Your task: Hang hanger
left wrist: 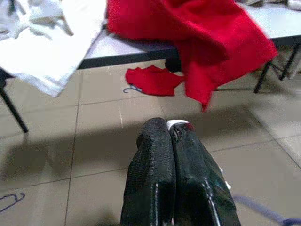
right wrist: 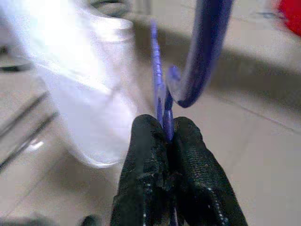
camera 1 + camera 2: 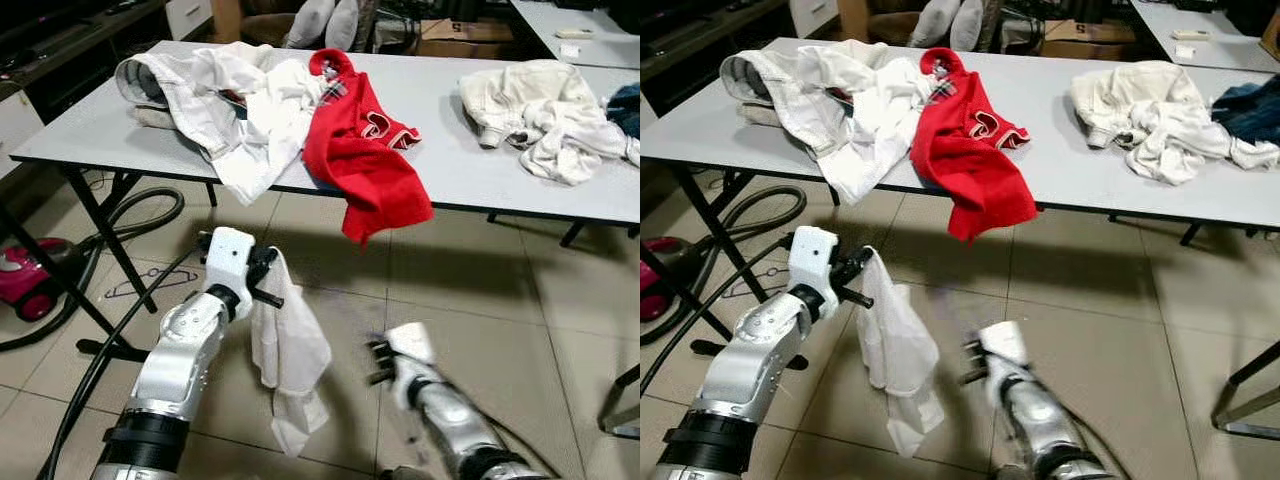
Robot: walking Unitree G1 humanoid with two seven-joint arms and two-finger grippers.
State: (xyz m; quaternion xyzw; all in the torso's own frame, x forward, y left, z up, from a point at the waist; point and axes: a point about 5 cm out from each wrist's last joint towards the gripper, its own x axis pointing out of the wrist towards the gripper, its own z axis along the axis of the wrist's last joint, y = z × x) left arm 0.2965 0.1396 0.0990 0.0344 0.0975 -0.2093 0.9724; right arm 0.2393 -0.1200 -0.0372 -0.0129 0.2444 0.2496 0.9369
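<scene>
The left arm is raised with its elbow bent, forearm rising forward toward the counter (image 3: 90,130). Its left pincer (image 3: 268,283) is pressed fully together on the top edge of a white garment (image 3: 285,350), which hangs limp below it above the tiled floor (image 3: 480,300). The right arm sits lower and nearer, blurred. Its right pincer (image 2: 167,136) is clamped tight on a purple hanger (image 2: 202,52), the hook curving just beyond the fingertips, near the white cloth. On the counter lie a red garment (image 3: 365,160) draped over the near edge, white clothes (image 3: 220,100) at left, and a cream pile (image 3: 540,115) at far right.
</scene>
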